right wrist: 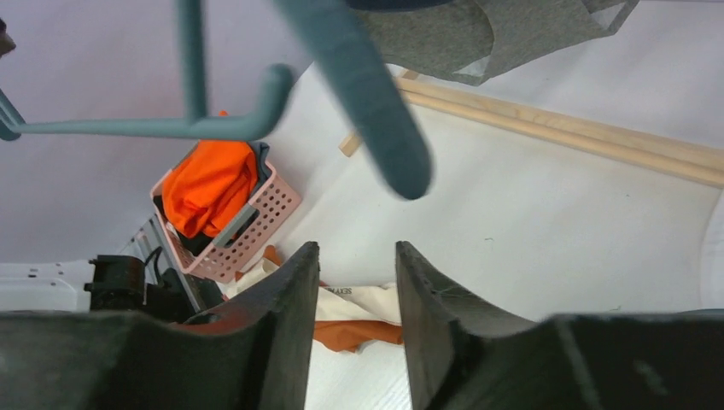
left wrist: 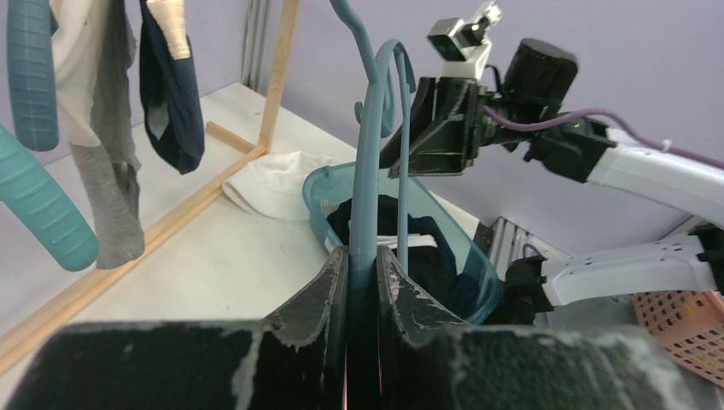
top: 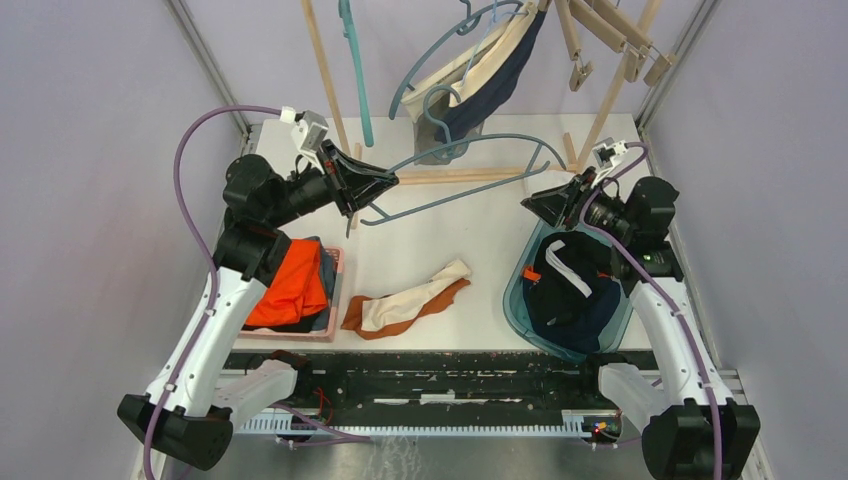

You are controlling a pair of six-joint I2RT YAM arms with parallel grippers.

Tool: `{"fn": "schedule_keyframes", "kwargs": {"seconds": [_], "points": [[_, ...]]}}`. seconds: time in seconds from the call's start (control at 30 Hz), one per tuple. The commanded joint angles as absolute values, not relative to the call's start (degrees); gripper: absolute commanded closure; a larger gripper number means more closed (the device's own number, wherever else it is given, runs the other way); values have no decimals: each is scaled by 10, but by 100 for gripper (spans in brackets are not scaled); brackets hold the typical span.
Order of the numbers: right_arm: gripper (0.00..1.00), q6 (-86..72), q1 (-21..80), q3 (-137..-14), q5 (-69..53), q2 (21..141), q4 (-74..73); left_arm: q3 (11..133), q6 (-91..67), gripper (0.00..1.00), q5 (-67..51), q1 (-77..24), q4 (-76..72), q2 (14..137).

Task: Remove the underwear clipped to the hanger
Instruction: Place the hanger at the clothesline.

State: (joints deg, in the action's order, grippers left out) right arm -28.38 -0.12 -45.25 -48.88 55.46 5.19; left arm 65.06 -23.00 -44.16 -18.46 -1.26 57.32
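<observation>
Over table [top: 440, 245], underwear [top: 495, 90] beyond left gripper [top: 392, 181]

the hanger [left wrist: 363, 196] lies crosswise above the middle of the table [top: 450, 245]. its left end is pinched between the fingers of my left gripper [top: 385, 183], and its right end is just beside my right gripper [top: 530, 203], not between the fingers. behind it the rack rail [top: 450, 176] runs across the table. further back and higher up is the hanging underwear [top: 490, 70]. under my right gripper stands a bin [top: 510, 285] with piled underwear [top: 560, 290] in it. at the front left sits a basket [top: 337, 262] holding a folded cloth [top: 295, 290]. between basket and bin, a loose piece [top: 405, 300] lies on the table.
</observation>
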Motion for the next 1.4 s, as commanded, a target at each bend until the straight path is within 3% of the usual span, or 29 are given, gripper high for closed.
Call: {"fn": "schedule_keyframes", "kwargs": {"seconds": [0.0, 0.07, 0.23, 0.63, 0.9, 1.37], "points": [[49, -179, 1, -504, -498, 517, -22, 681, -150, 97, -421, -186, 12, 559], [39, -139, 0, -516, -506, 509, -64, 684, -129, 97, -411, -186, 24, 557], [25, -57, 1, -558, -500, 505, -176, 692, -85, 97, -390, -187, 53, 546], [8, 17, 2, -615, -531, 530, -284, 717, 2, 97, -415, -186, 158, 522], [2, 49, 7, -628, -537, 544, -328, 743, 66, 97, -394, -186, 235, 509], [0, 80, 19, -648, -541, 562, -373, 857, 186, 97, -328, -187, 443, 501]]}}
